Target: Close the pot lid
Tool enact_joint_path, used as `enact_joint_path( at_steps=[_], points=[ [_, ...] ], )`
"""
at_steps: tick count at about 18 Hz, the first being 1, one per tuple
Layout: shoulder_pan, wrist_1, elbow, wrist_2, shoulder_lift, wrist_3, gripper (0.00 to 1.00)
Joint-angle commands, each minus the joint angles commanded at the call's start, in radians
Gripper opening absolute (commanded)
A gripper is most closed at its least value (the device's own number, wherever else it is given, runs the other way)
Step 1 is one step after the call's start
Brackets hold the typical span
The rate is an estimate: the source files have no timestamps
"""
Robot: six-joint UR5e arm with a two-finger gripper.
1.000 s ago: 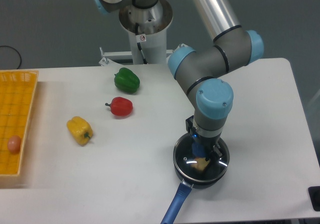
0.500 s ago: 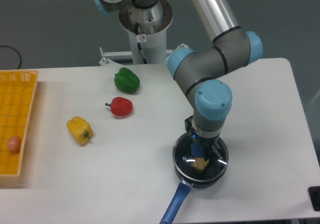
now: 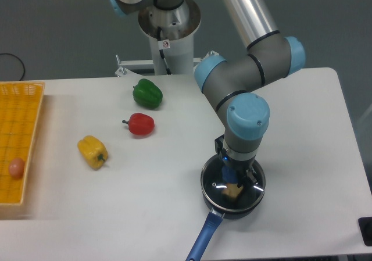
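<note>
The pot [image 3: 228, 212] is a small black pan at the table's front right, its long blue handle [image 3: 203, 242] pointing to the front edge. The glass lid [image 3: 215, 184] with its metal rim lies over the pot's mouth, about level. My gripper [image 3: 232, 176] points straight down over the lid's centre, and its fingers stand on either side of the blue knob [image 3: 230, 173]. They look shut on it. A pale yellowish piece [image 3: 233, 192] shows through the glass inside the pot.
A green pepper [image 3: 147, 93], a red pepper [image 3: 140, 124] and a yellow pepper [image 3: 93, 152] lie to the left of the pot. A yellow basket [image 3: 23, 121] at the left edge holds a small pink item [image 3: 16, 167]. The robot base [image 3: 168, 34] stands at the back.
The wrist, lid and pot have shifted a few pixels to the left. Otherwise nothing has visibly changed.
</note>
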Motion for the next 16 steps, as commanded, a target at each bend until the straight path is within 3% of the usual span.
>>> enact_joint_path(
  at_steps=[7, 9, 16],
  points=[
    [0.0, 0.0, -0.002, 0.0, -0.002, 0.002, 0.84],
    [0.0, 0.0, 0.0, 0.0, 0.0, 0.008, 0.97],
    [0.006, 0.032, 0.0, 0.002, 0.031, 0.047, 1.0]
  ],
)
